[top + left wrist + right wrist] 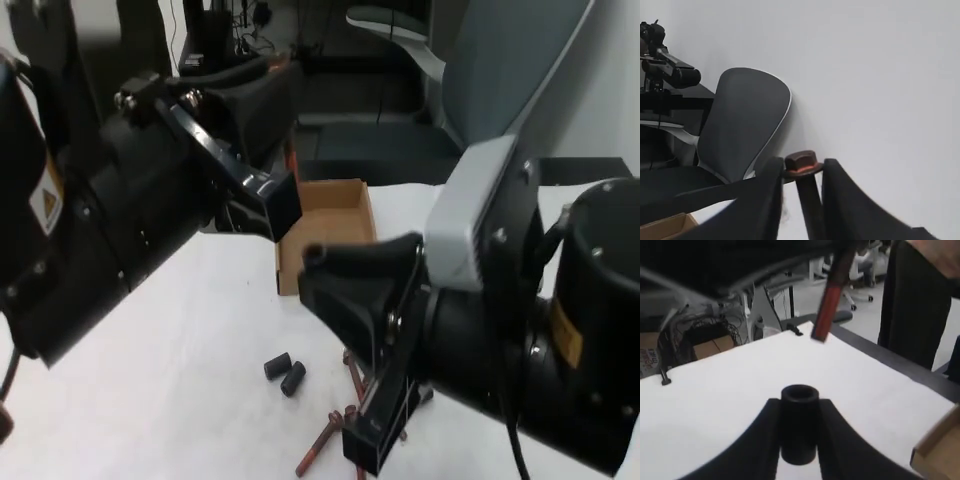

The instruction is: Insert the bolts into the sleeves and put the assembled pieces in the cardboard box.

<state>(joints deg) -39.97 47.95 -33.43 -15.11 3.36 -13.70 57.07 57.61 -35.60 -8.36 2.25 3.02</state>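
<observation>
Above the table [180,330], left claw [803,175] is pinching a bolt [801,163] and right claw [799,410] is gripping a sleeve [799,440], the two not touching. Insertion has not begun; next, the tip needs centring over the bore.

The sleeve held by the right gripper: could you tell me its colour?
Black sleeve, best seen in the right wrist view.

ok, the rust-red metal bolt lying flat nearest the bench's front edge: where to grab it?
Probably mid-shank, from straight above, fingers closing across the rust-red metal bolt. It lies flat on the white bench, and its far end sits close to other bolts, so the near half looks freer.
</observation>
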